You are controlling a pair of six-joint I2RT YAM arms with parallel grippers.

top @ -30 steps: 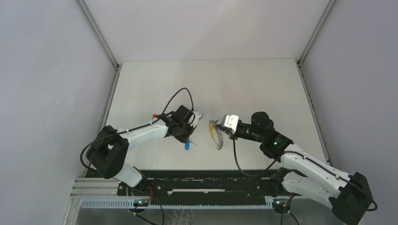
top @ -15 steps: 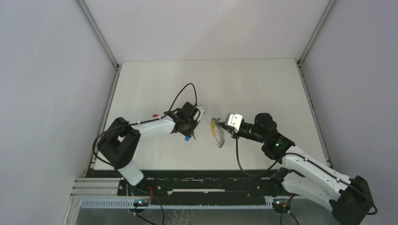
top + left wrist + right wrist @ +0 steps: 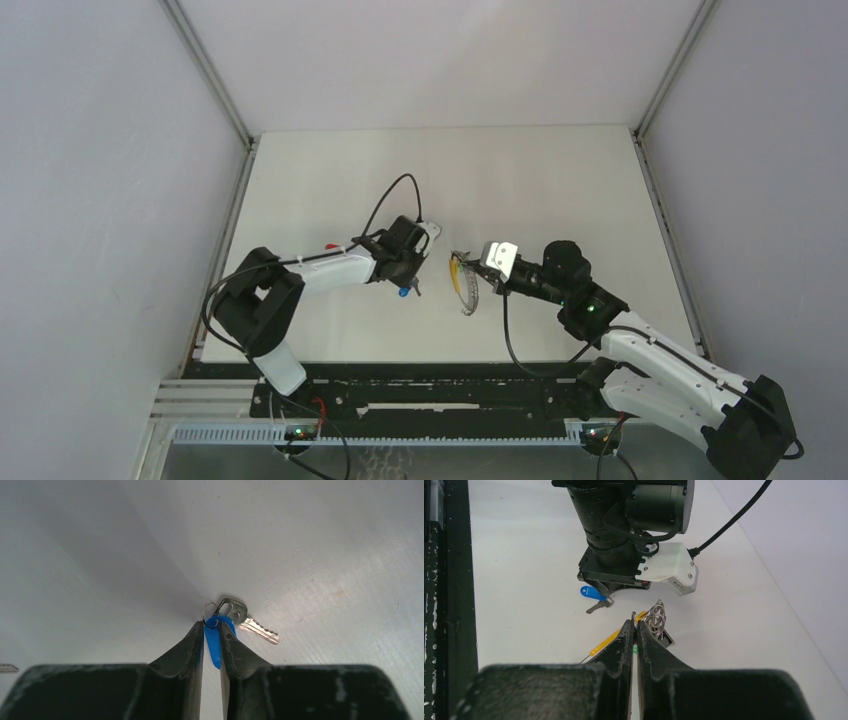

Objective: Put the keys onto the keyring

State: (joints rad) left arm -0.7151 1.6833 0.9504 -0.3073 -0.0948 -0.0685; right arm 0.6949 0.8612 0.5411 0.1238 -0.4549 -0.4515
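From above, everything sits in the near half of the table (image 3: pixel 520 170), well away from its side edges. One blue key (image 3: pixel 403 292) lies under the left gripper (image 3: pixel 408 285), and one red key (image 3: pixel 331 246) lies farther left.

Left wrist: the fingers (image 3: pixel 190 640) narrowly bracket the blue key's tag. Whether they pinch it is unclear.

Right wrist: the right gripper (image 3: pixel 634 625) is pinched shut on the single keyring (image 3: pixel 655 617), near the blue key.

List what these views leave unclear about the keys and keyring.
Red key: top view, tiny, partly behind the left arm.
Whether the left jaws grip the blue key: left wrist view, they cover the contact.
Which part of the keyring the right jaws pinch: right wrist view, they hide it.
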